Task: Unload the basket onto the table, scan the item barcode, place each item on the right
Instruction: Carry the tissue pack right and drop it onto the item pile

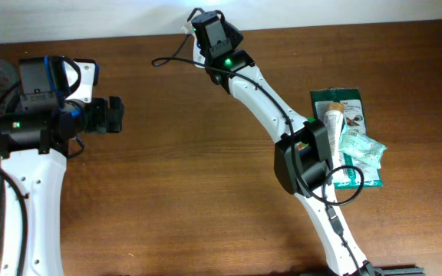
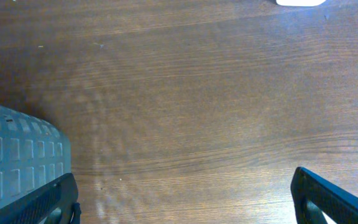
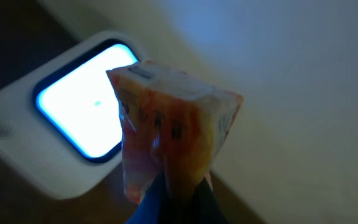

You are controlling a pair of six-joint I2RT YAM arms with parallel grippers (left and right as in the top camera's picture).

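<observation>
The right tool (image 3: 169, 194) is clenched on a small orange and white packet (image 3: 173, 124), gripping it by its lower end so that the packet stands up above the dark fingers. In the right wrist view the packet is just in front of a white scanner (image 3: 17, 146), whose bright window (image 3: 82, 102) is lit at the 10 o'clock side of the packet. I cannot tell whether the packet touches the scanner. The print on the packet is blurred and no barcode can be read.

In the overhead view the right arm reaches from 5 o'clock across the brown wooden worktop (image 1: 175, 192) to its far edge at 12 o'clock.

The left tool (image 1: 117, 115) is released, with its fingers standing wide apart above bare wood at 9 o'clock, and nothing is between them.

At 3 o'clock, well apart from both tools, lies a small pile: a green packet (image 1: 342, 100), a white tube (image 1: 333, 123) on it, and pale teal packets (image 1: 363, 149).
</observation>
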